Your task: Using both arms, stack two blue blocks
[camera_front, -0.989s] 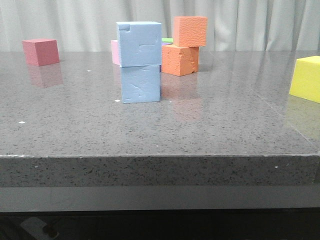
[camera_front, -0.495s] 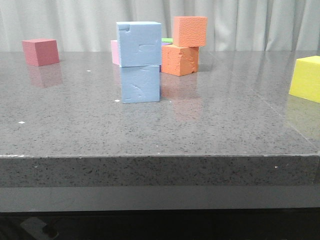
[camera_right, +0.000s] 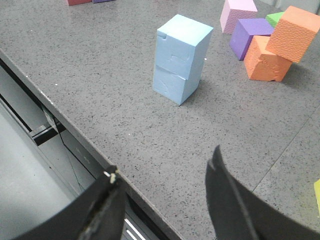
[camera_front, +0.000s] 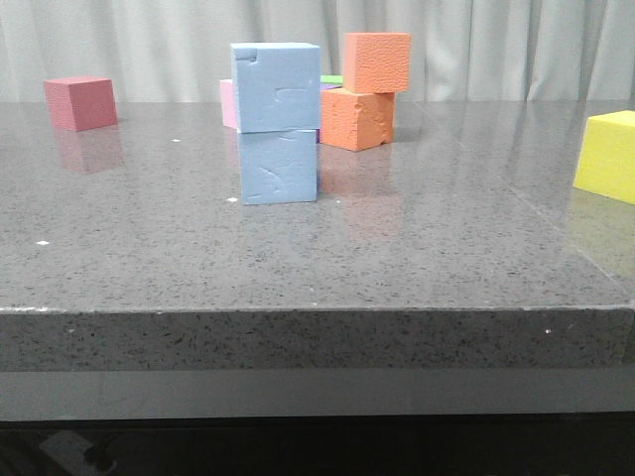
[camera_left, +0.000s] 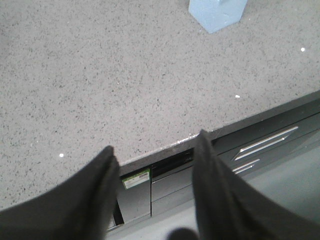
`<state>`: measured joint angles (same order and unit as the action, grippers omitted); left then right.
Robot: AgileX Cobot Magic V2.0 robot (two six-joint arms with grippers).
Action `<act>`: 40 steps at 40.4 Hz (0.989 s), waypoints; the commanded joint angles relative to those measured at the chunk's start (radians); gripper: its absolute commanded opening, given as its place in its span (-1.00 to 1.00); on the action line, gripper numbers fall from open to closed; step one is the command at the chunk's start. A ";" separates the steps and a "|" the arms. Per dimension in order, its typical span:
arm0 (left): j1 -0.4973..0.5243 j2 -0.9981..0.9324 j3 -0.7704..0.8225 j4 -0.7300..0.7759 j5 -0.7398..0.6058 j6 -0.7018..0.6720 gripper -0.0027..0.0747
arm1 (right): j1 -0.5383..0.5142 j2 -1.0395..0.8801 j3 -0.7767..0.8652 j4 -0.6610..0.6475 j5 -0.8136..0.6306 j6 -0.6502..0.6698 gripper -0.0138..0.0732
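Blocks are standing one on the other: the upper blue block [camera_front: 277, 87] is sitting squarely on the lower blue block [camera_front: 279, 167], toward the middle of the counter [camera_front: 417, 258], a little to its left side and well back from the front edge. Nothing is touching the stack. The left gripper [camera_left: 152, 167] is hanging over the front edge with its jaws spread apart, holding nothing. The right gripper [camera_right: 165, 192] is also hanging by the front edge, jaws spread and empty. Behind the stack two orange cubes [camera_front: 365, 91] are sitting stacked, a red cube [camera_front: 80, 102] is lying near the far left corner, and a yellow cube [camera_front: 607, 156] is resting at the right edge.
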<state>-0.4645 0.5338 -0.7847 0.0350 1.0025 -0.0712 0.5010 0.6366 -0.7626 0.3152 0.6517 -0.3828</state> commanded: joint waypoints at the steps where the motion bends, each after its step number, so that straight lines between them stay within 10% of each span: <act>1: -0.007 0.004 -0.025 0.005 -0.078 -0.005 -0.46 | -0.008 -0.002 -0.025 0.020 -0.076 -0.003 0.15; 14: -0.007 0.004 -0.025 0.030 -0.078 -0.003 -0.96 | -0.008 -0.002 -0.025 0.020 -0.076 -0.003 -0.99; 29: -0.009 -0.018 -0.012 0.025 -0.095 -0.003 -0.98 | -0.008 -0.002 -0.025 0.020 -0.076 -0.003 -0.98; 40: 0.238 -0.278 0.247 0.079 -0.425 -0.003 -0.98 | -0.008 -0.002 -0.025 0.020 -0.076 -0.003 -0.98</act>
<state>-0.2937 0.3162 -0.6009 0.0795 0.7866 -0.0712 0.5010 0.6366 -0.7626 0.3175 0.6517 -0.3803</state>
